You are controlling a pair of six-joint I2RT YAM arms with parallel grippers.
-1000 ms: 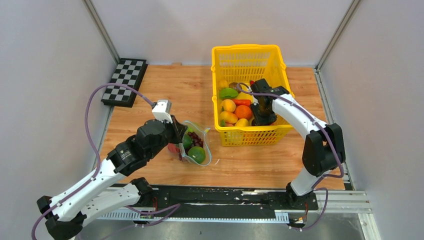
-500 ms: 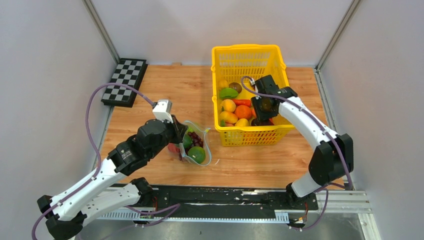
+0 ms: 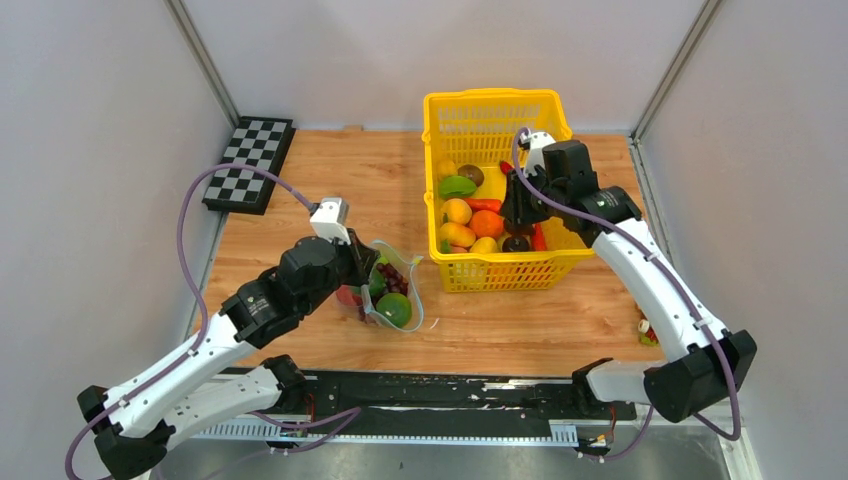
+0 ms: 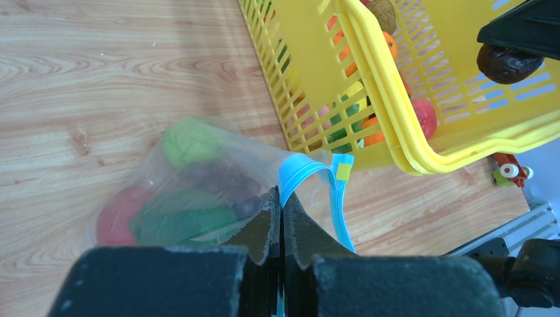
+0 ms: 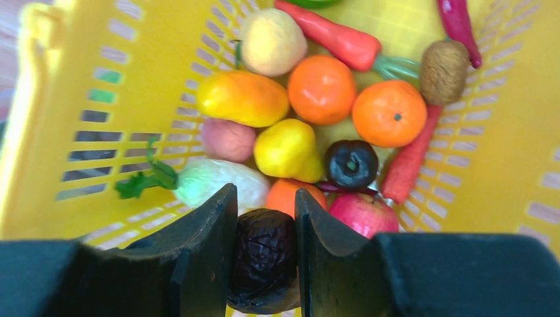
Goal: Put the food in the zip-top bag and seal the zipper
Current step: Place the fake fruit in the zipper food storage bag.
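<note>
The wooden tabletop [image 3: 330, 180] carries a yellow mesh basket [image 3: 497, 125] at the back, right of centre. Toy fruit and vegetables lie spread over its floor in about one layer, with bare floor showing. A checkerboard [image 3: 250, 165] lies in the far left corner.

The zip-top bag [image 3: 408, 285] sits on the tabletop just left of the basket's near corner, its mouth lifted towards the basket. Through the crinkled plastic show a green piece [image 3: 393, 308], a red piece [image 3: 348, 295] and something dark. In the left wrist view all are blurred and hard to name. The left tool [image 4: 282, 198] hides the bag's near side. Its jaws are pressed together, pinching the bag's mouth at the zipper [image 4: 300, 173]. The teal-blue strip loops up from the fingertips and runs back down beside them, its lower end cut off behind the fingers.

The right tool [image 5: 265, 198] hangs over the basket's right half, partly spread around a dark wrinkled fruit [image 5: 264, 254]. The fruit's lower edge shows just above the bottom of the right wrist view.

A small red-and-white thing [image 3: 645, 327] lies by the tabletop's right edge, half hidden behind the right arm and too small to identify.
</note>
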